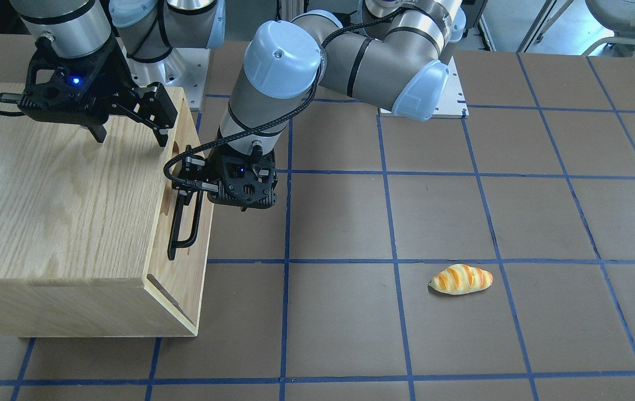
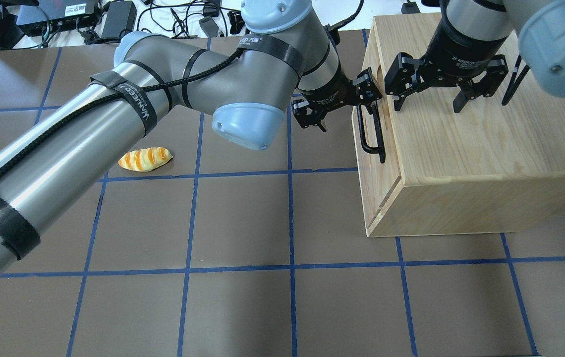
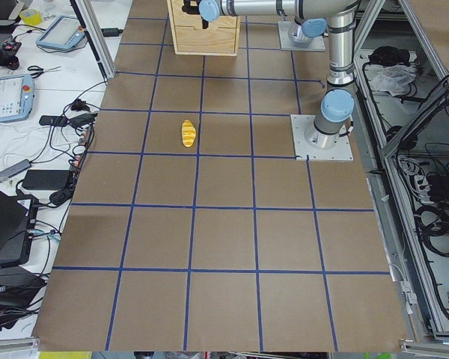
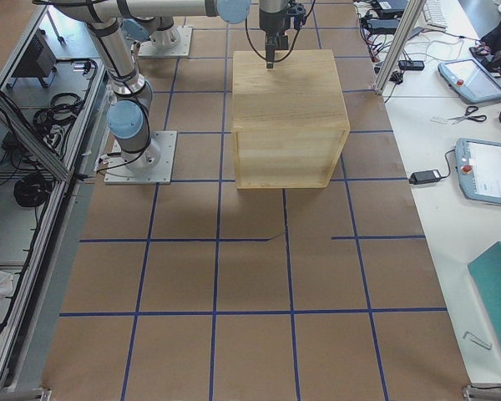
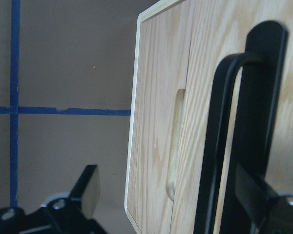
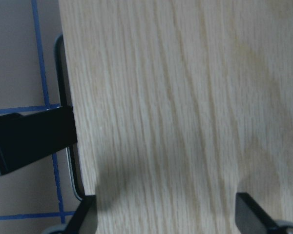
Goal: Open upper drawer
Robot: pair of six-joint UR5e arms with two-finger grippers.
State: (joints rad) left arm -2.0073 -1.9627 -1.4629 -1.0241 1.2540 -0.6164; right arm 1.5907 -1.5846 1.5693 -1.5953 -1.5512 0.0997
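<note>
The upper drawer [image 2: 389,139] sits flush in the front of the wooden cabinet [image 2: 485,148]. Its black bar handle [image 2: 381,144] also shows in the front view [image 1: 174,234]. An oval notch [image 5: 176,141] is cut in a panel edge. My left gripper [image 2: 343,110] is open at the cabinet front. One finger [image 5: 263,204] is at the handle on the cabinet side, and the other [image 5: 88,190] stands out over the floor. My right gripper [image 2: 427,106] is open and empty just above the cabinet top near its front edge, its fingers [image 6: 254,214] spread wide.
A toy bread roll [image 2: 144,159] lies on the brown, blue-taped table [image 2: 243,223], well away from the cabinet. The left arm reaches across the table to the cabinet. Cables and devices lie beyond the table's far edge.
</note>
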